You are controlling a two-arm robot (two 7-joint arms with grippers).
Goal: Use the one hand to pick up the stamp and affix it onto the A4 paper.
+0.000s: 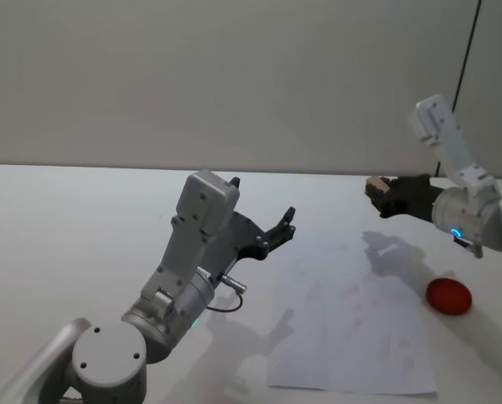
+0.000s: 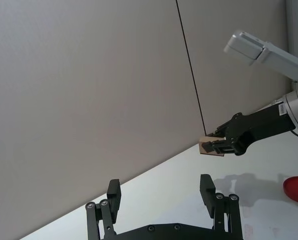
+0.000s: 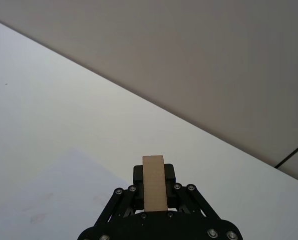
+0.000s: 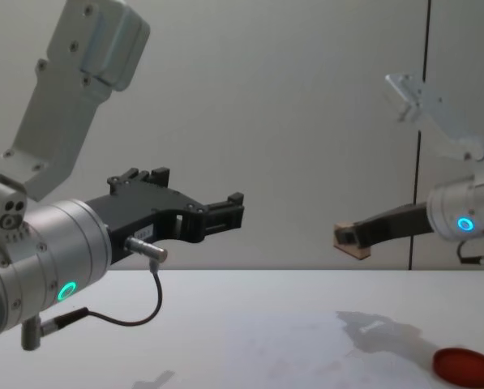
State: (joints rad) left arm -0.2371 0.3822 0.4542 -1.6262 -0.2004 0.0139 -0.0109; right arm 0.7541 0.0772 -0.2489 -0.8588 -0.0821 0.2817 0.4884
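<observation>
- A4 paper [image 1: 351, 337] lies flat on the white tabletop [image 1: 66, 219], closest to the robot's body and right of centre (faint reddish marks dot the sheet).
- Left hand [image 2: 160, 187] hangs in the air above the tabletop, just left of the paper; its two black fingers are spread wide with nothing between them.
- Red round pad [image 1: 448, 295] sits on the tabletop just beyond the paper's right edge, close to it and no part on the sheet.
- Right hand [image 4: 357, 236] reaches in from the right, farther back, raised well clear of the tabletop.
- Its fingers are closed on the stamp [image 3: 153, 182], a pale wooden block clamped by its sides, one end poking out past the fingertips (held aloft near the paper's far right corner, touching neither sheet nor pad).
</observation>
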